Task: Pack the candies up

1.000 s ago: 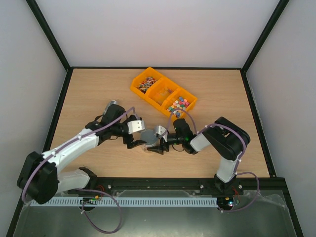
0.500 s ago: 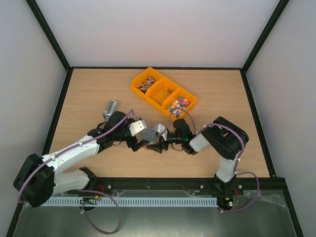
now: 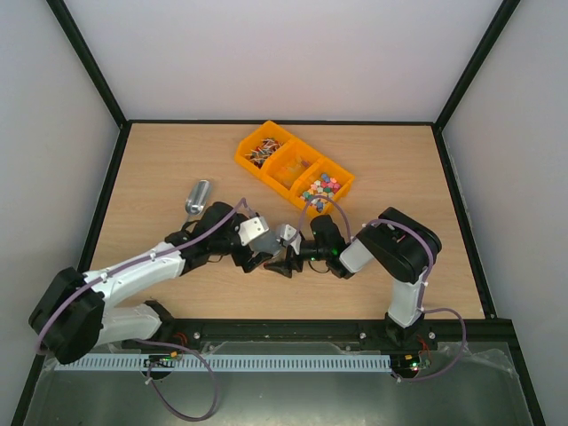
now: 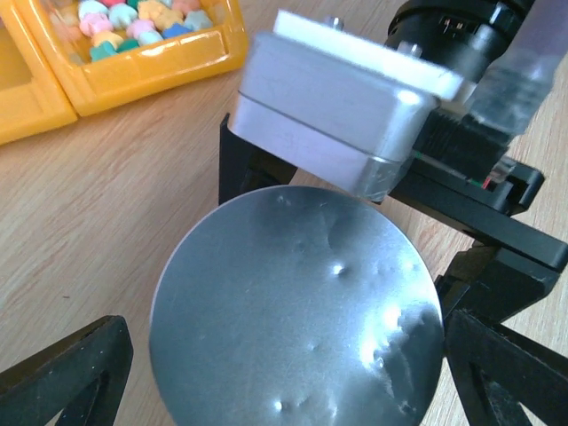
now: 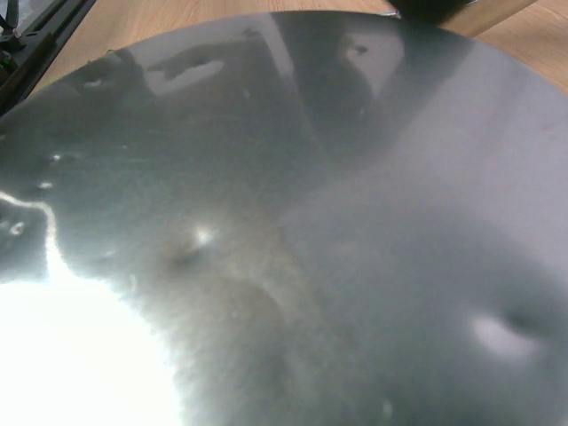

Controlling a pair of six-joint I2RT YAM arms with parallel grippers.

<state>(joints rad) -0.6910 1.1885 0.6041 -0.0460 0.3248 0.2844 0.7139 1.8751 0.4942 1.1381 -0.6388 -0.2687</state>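
Note:
The candies lie in a yellow three-part tray [image 3: 342,177]: red-white-dark pieces [image 3: 262,151], amber pieces [image 3: 293,167] and pastel stars [image 3: 321,186], the stars also at the top of the left wrist view [image 4: 133,22]. A grey round disc [image 4: 297,311] sits between both grippers at the table's middle. My left gripper [image 4: 293,364] is open, one finger [image 4: 62,373] standing clear of the disc's rim. My right gripper [image 3: 282,262] faces it from the far side. Its dark fingers [image 4: 497,275] flank the disc, and contact is unclear. The disc [image 5: 337,222] fills the right wrist view.
A silver metal scoop [image 3: 197,195] lies on the wooden table [image 3: 399,160] behind the left arm. The tray stands diagonally behind the grippers. Black frame rails edge the table on all sides.
My left gripper has slid right, up to the disc and the right gripper, uncovering the scoop behind it. The right arm has barely moved.

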